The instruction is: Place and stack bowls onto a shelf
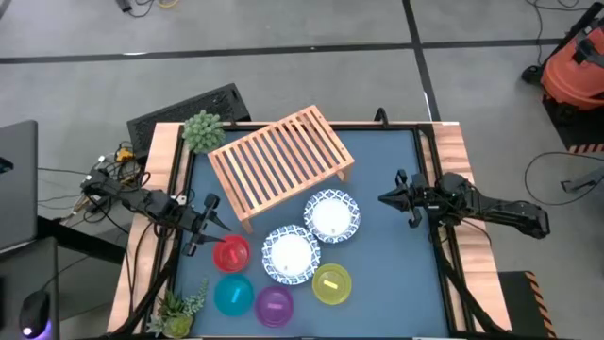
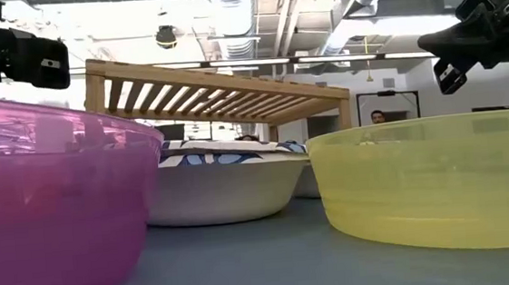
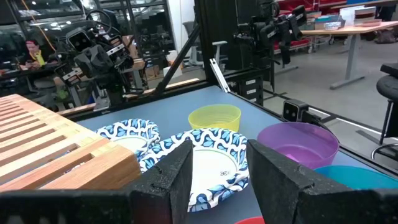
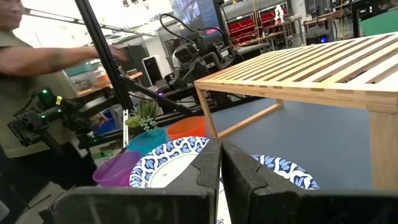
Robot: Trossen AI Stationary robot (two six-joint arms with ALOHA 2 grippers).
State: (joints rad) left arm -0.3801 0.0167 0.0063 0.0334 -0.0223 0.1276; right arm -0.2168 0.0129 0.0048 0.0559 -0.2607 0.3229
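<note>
Shelf: one light-wood rack with a top of parallel slats on short legs, standing askew at the far middle of the blue table; nothing lies on it.
Patterned bowls: two wide, glossy white bowls with blue patterned rims; one just beside the shelf's near edge, the other touching it on the near-left side.
Plain bowls: four small, smooth, translucent plastic ones, round with sloping walls: red bowl, cyan bowl, purple bowl, yellow bowl. They curve in an arc around the near side of the second white bowl.
Count: six bowls in all, each single and unstacked, all on the table.
Left gripper: dark, blocky fingers standing apart with nothing between them, hovering at the table's left side just beside the red bowl.
Right gripper: fingers pressed nearly together, grasping nothing, held over the right side of the table, apart from the bowls.
Plants: two small green ones, one at the far-left corner, one at the near-left corner.
</note>
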